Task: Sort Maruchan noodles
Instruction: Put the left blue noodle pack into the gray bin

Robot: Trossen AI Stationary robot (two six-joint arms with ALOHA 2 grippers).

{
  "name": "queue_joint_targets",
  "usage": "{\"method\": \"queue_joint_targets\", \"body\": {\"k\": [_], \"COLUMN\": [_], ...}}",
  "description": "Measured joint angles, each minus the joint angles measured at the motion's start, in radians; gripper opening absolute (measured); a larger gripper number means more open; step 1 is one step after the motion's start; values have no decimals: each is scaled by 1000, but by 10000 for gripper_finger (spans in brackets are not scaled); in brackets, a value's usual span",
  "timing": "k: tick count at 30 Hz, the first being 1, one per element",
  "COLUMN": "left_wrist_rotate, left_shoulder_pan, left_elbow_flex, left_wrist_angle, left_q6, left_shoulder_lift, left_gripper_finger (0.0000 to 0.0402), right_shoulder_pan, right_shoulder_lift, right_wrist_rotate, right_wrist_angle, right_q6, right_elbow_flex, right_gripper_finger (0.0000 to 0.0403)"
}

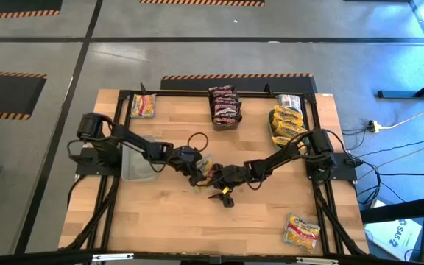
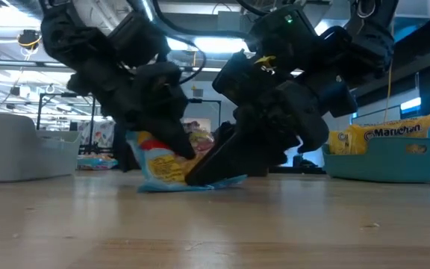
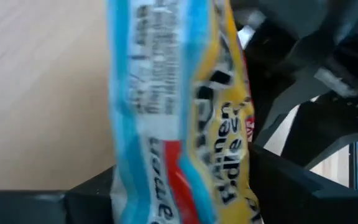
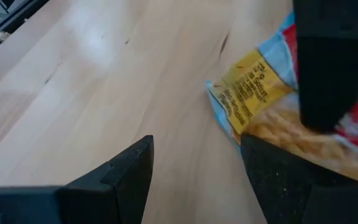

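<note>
A yellow and light-blue Maruchan noodle packet (image 1: 205, 171) sits mid-table between my two grippers. Its low end (image 2: 155, 185) is on the wood and the rest tilts upward. My left gripper (image 1: 197, 175) reaches in from the table's left and is closing on this packet (image 3: 179, 112). My right gripper (image 1: 224, 194) comes from the right and stands open over bare wood (image 4: 196, 146). One of its fingers (image 4: 278, 180) lies at the packet's (image 4: 253, 87) edge. My left gripper is closing its two fingers around the packet, one on each side (image 3: 126, 186), slanting down from the table's left. The packet fills the gap between the fingers, tilted, with its low end on the table. I cannot tell whether my right gripper's finger touches the packet's edge.
A clear bin (image 1: 137, 168) stands just left of my left gripper. A bin of dark red packets (image 1: 224, 107) is at the far middle, and a bin of yellow packets (image 1: 286, 124) at the far right. Loose packets lie far left (image 1: 143, 105) and near right (image 1: 301, 232).
</note>
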Motion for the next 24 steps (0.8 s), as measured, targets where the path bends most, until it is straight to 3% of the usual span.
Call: {"method": "queue_joint_targets", "body": {"k": [8, 13, 24], "left_wrist_rotate": [3, 14, 22], "left_shoulder_pan": [-2, -4, -22], "left_elbow_flex": [40, 40, 40], "left_wrist_angle": [-15, -22, -195], "left_q6": [85, 124, 207], "left_shoulder_lift": [16, 12, -99], "left_gripper_finger": [162, 146, 145], "right_shoulder_pan": [0, 7, 112], "right_shoulder_lift": [-2, -9, -279], "right_wrist_rotate": [2, 6, 151], "right_wrist_angle": [-11, -18, -397], "right_q6": [-1, 35, 60], "right_elbow_flex": [0, 0, 5], "right_gripper_finger": [243, 243, 243]}}
